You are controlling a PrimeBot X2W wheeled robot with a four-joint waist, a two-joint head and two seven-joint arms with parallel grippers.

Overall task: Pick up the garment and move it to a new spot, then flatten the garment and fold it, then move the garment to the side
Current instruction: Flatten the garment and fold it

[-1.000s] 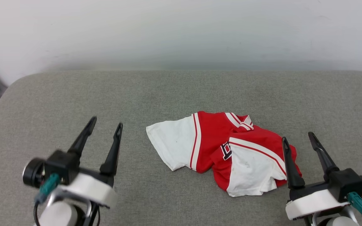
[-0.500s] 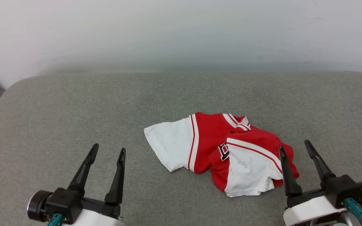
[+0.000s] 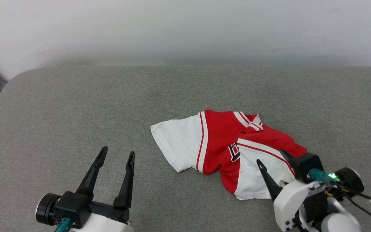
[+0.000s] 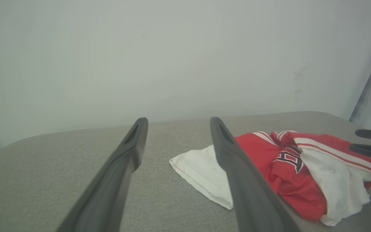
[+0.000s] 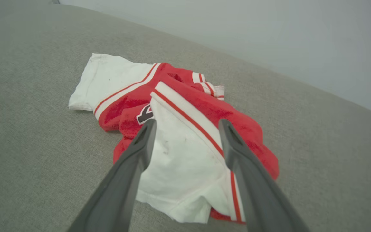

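Nearest, the left gripper (image 3: 117, 152) hangs over bare grey woven cloth (image 3: 60, 106), its two dark fingers spread. The right gripper (image 3: 271, 157), fingers likewise parted and holding nothing, is poised over the near white sleeve of the crumpled red-and-white jersey garment (image 3: 219, 141), which lies right of centre. Beyond stands a pale wall (image 3: 185, 29).

Red garment (image 3: 219, 138), white sleeves (image 3: 175, 145), red-white striped trim; grey surface (image 3: 76, 112).

- The garment (image 3: 217, 141): soft matt cloth, rumpled; the white sleeves look thin and faintly smudged.
- The counter (image 3: 76, 106): covered in grey woven cloth, matt, with a fine rough grain.
- The left hand (image 3: 117, 151) and the right hand (image 3: 271, 157): smooth dark fingers (image 3: 90, 175), seemingly matt plastic; white wrist shells (image 3: 288, 199) slightly glossy.
- The wall (image 3: 185, 29): smooth, matt, pale.
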